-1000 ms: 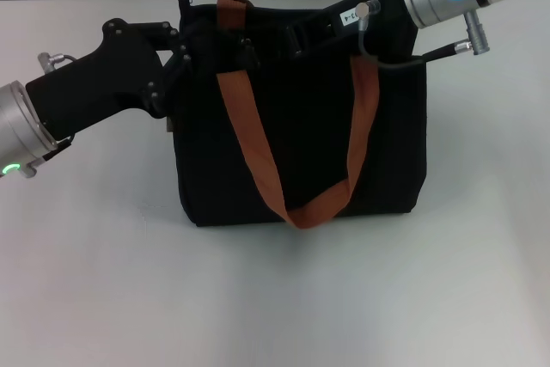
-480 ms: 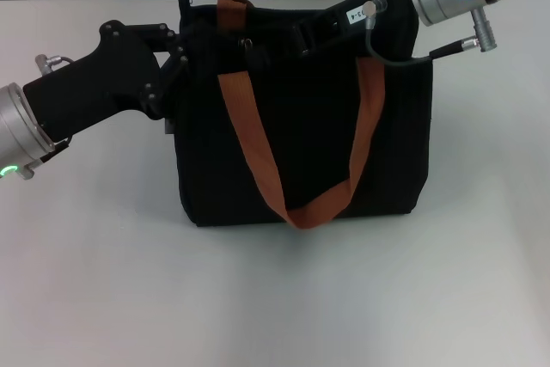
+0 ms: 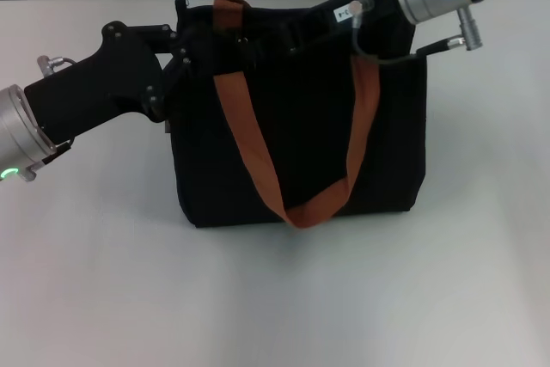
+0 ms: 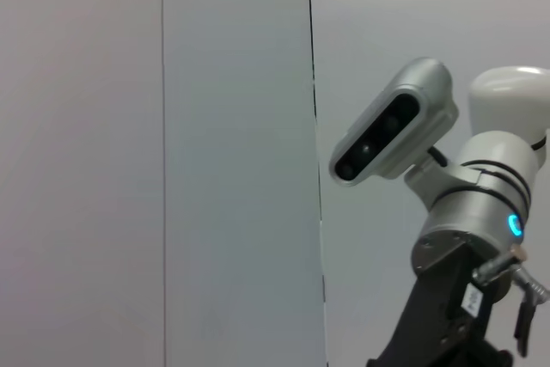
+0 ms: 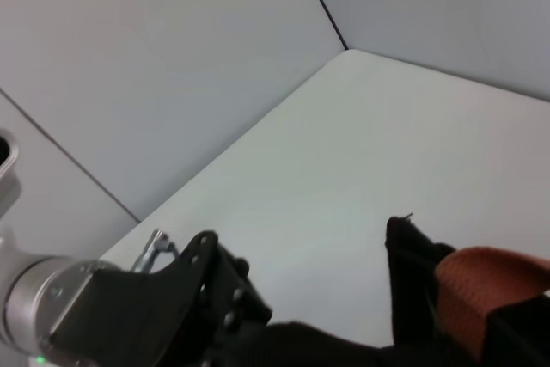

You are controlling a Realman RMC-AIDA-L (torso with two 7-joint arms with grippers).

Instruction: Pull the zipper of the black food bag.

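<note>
1. Only the head view shows the whole black food bag (image 3: 301,118), standing upright on the white table (image 3: 275,298) with both arms at its top edge. The left wrist view shows only a grey wall and the other arm's silver wrist. The right wrist view shows a corner of the bag, a bit of strap and the left arm's black body.
2. On the left, the left gripper (image 3: 191,47) is pressed against the bag's upper left corner. Its black fingers merge with the black fabric, so whether they are clenched or released cannot be told.
3. In the middle, a rust-brown strap (image 3: 296,161) hangs in a long loop down the bag's front, reaching almost to its base.
4. The zipper cannot be made out; the zip line along the bag's top is hidden among dark fabric and gripper parts.
5. On the right, the right gripper (image 3: 296,38) lies along the bag's top edge, its tip near the middle. Its finger state cannot be told either. A dark cable (image 3: 404,58) curves from its silver wrist across the bag's upper right corner.
</note>
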